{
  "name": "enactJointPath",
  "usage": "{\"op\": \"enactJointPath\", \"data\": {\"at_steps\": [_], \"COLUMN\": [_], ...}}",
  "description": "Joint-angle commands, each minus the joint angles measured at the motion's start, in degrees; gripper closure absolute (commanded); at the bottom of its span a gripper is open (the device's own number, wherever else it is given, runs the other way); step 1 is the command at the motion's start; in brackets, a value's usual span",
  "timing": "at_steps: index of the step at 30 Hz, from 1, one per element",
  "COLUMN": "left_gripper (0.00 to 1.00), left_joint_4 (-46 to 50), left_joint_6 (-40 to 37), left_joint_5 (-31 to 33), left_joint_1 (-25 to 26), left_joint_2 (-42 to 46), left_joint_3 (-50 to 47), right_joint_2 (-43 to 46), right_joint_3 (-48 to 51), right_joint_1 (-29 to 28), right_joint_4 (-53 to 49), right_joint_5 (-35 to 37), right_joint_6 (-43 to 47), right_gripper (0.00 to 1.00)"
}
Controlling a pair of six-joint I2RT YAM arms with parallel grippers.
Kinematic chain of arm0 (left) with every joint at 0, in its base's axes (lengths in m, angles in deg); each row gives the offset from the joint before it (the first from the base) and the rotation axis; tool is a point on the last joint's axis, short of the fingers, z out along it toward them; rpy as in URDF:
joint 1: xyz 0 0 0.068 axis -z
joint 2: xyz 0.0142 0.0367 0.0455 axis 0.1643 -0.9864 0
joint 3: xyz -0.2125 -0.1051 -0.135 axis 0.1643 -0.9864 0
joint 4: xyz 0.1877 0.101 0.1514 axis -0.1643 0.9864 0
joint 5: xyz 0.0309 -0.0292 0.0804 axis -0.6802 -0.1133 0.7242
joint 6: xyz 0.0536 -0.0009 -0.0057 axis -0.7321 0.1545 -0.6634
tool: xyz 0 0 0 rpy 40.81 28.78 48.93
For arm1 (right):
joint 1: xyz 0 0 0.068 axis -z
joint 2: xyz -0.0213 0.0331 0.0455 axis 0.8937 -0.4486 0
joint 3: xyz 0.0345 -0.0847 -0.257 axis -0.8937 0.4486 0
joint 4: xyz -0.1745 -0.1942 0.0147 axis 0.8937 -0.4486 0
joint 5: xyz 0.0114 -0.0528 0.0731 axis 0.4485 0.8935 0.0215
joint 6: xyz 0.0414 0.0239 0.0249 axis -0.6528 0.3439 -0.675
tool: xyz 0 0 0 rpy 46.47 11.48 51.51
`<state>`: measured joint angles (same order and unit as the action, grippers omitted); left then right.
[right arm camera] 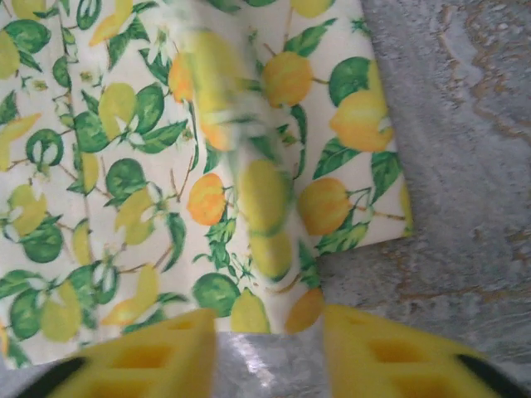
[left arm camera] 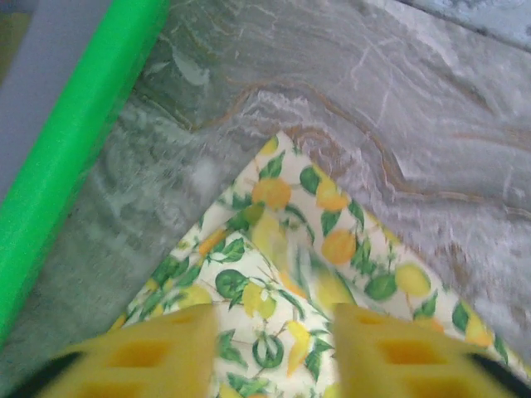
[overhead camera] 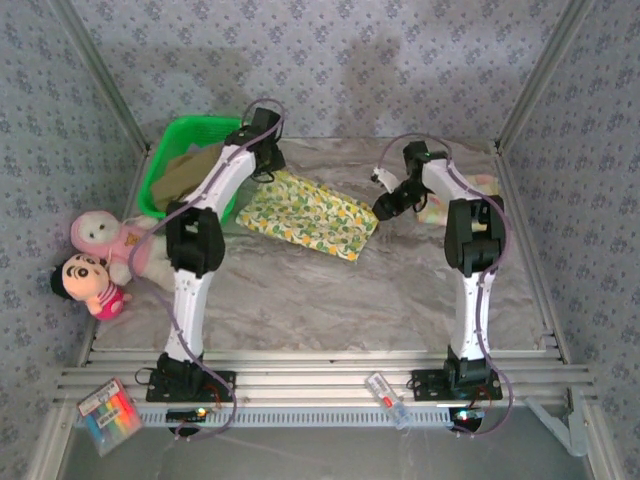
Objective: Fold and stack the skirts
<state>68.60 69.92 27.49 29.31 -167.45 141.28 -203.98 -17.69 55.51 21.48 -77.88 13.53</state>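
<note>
A yellow-green lemon-print skirt [overhead camera: 310, 215] lies flat in the middle of the table. My left gripper [overhead camera: 262, 165] hovers over its far left corner, beside the basket. In the left wrist view the left gripper [left arm camera: 275, 319] is open, with the skirt [left arm camera: 282, 240] lying below the gap and a blurred fold on it. My right gripper [overhead camera: 385, 205] is at the skirt's right edge. In the right wrist view the right gripper [right arm camera: 270, 323] is open above the skirt's edge [right arm camera: 166, 166]. An olive skirt [overhead camera: 185, 172] lies in the basket. A pastel skirt [overhead camera: 434, 212] sits behind the right arm.
A green plastic basket [overhead camera: 165, 140] stands at the back left; its rim [left arm camera: 75, 141] runs close to the left gripper. Two plush dolls [overhead camera: 100, 255] lie at the table's left edge. Patterned walls close the back and sides. A marker pack [overhead camera: 108, 412] rests on the front rail.
</note>
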Motion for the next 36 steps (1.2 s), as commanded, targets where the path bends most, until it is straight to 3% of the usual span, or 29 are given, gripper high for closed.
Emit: {"op": "enactJointPath", "data": {"at_steps": [1, 2, 3, 6, 10, 13, 18, 26, 36], "left_gripper": [0.29, 0.22, 0.17, 0.06, 0.0, 0.0, 0.0, 0.0, 0.0], "left_joint_4": [11.3, 13.0, 13.3, 10.6, 5.4, 1.9, -0.3, -4.1, -11.1], "left_joint_6": [-0.9, -1.3, -1.8, -3.7, -3.0, -2.0, -0.2, 2.3, 6.8], "left_joint_5": [1.4, 0.9, 0.2, -3.6, -13.4, -17.8, -24.1, -26.5, -29.3], "left_joint_1": [-0.4, -0.1, 0.3, 2.0, 2.9, 2.8, 1.9, 0.5, 2.1], "left_joint_2": [-3.5, -3.9, -3.3, 0.8, 4.8, 5.7, 4.3, 3.8, 9.1], "left_joint_3": [14.8, 17.1, 17.3, 11.7, 1.2, -5.1, -9.9, -17.8, -36.3], "right_joint_2": [4.4, 7.1, 10.0, 17.4, 24.6, 26.3, 23.4, 15.0, 17.4], "right_joint_3": [1.7, 4.9, 7.9, 17.0, 28.5, 32.3, 33.4, 29.0, 38.0], "right_joint_1": [0.2, 0.0, -0.3, -0.9, -4.2, -8.6, -15.1, -21.6, -19.2], "right_joint_4": [8.9, 13.3, 18.4, 29.2, 41.7, 44.1, 46.3, 43.6, 41.2], "right_joint_5": [-0.5, -0.4, 1.1, 4.6, 7.0, 13.1, 14.2, 14.7, 15.7], "right_joint_6": [-12.6, -16.9, -22.1, -37.0, -50.2, -57.1, -69.4, -73.9, -74.0], "right_gripper": [0.3, 0.2, 0.02, 0.0, 0.0, 0.0, 0.0, 0.0, 0.0]}}
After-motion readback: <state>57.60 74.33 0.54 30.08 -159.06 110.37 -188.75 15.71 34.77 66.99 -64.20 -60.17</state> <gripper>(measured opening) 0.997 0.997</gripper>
